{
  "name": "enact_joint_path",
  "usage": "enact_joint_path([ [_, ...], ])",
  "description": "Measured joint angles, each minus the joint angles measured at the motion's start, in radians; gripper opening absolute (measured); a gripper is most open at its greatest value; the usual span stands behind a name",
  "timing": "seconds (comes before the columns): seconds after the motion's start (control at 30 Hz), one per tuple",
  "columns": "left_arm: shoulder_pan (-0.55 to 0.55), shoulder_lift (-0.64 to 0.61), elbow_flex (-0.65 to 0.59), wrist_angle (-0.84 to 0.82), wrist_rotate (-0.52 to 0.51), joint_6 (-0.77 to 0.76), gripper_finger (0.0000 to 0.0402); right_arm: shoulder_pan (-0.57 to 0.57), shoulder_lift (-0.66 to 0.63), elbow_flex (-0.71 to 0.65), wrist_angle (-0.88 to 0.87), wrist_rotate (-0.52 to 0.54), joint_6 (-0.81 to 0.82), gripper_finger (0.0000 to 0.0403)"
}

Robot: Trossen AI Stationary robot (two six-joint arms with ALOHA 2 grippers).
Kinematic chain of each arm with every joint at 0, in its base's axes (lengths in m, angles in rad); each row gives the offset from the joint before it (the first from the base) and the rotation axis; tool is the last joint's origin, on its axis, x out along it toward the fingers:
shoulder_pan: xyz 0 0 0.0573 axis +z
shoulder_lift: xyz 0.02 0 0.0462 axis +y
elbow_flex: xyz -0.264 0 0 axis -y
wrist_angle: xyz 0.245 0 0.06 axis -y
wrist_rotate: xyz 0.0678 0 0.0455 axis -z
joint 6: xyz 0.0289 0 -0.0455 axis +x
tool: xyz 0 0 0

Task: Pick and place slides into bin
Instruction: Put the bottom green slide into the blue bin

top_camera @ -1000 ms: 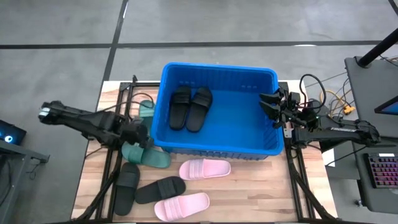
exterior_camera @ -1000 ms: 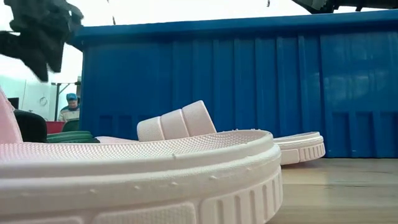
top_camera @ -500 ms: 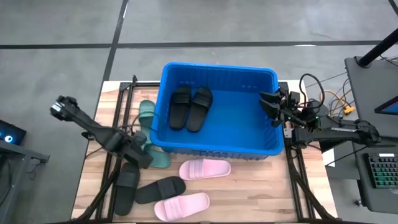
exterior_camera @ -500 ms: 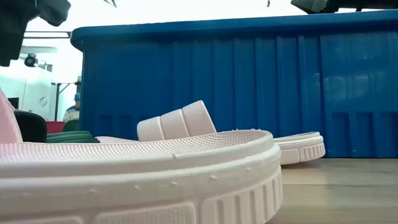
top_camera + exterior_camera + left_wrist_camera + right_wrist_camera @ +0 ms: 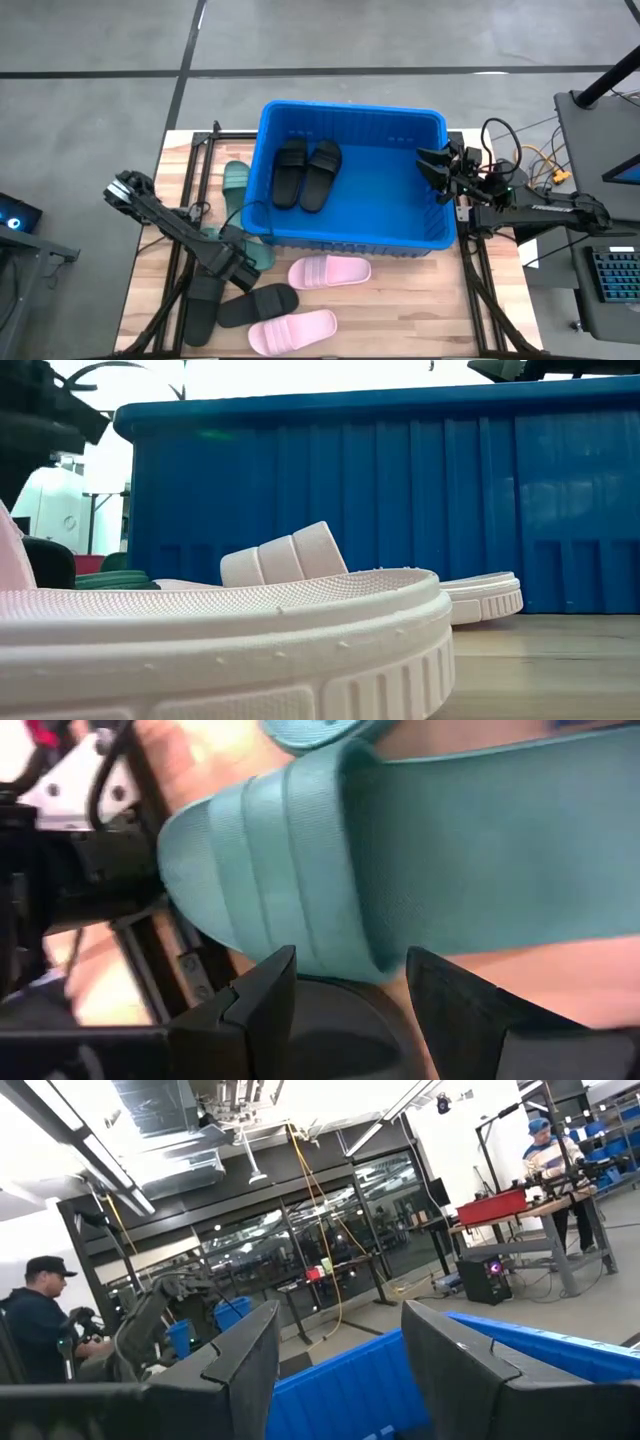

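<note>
The blue bin (image 5: 350,232) stands mid-table with two black slides (image 5: 306,174) lying inside. My left gripper (image 5: 238,264) is open, low at the bin's near left corner, over a dark green slide (image 5: 256,256). In the left wrist view the slide (image 5: 480,850) fills the picture, and its strap edge (image 5: 345,965) shows beyond my fingertips (image 5: 345,970). A second green slide (image 5: 236,180) lies left of the bin. Two black slides (image 5: 258,303) and two pink slides (image 5: 330,270) lie on the near table. My right gripper (image 5: 436,165) is open and empty at the bin's right rim. My left gripper's open fingers (image 5: 270,980) hang well above the slides, near the green slide's strap edge (image 5: 330,955), coming from above on a slant. They do not touch it. The slide lies flat on the table.
A black metal frame (image 5: 190,215) runs along the table's left side next to the green slides. In the low view a pink slide (image 5: 220,650) fills the foreground before the bin's wall (image 5: 400,500). People show in the room beyond (image 5: 30,1310).
My left gripper has gone from beside the bin's left wall toward the table's near edge and down, ending over the nearer green slide. The slides have stayed where they were.
</note>
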Motion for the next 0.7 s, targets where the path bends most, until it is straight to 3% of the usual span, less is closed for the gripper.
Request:
enact_joint_path([
  [0.7, 0.000, 0.184, -0.046, -0.013, -0.009, 0.025, 0.0174, 0.000, 0.000, 0.000, 0.001, 0.000, 0.015, 0.0201],
])
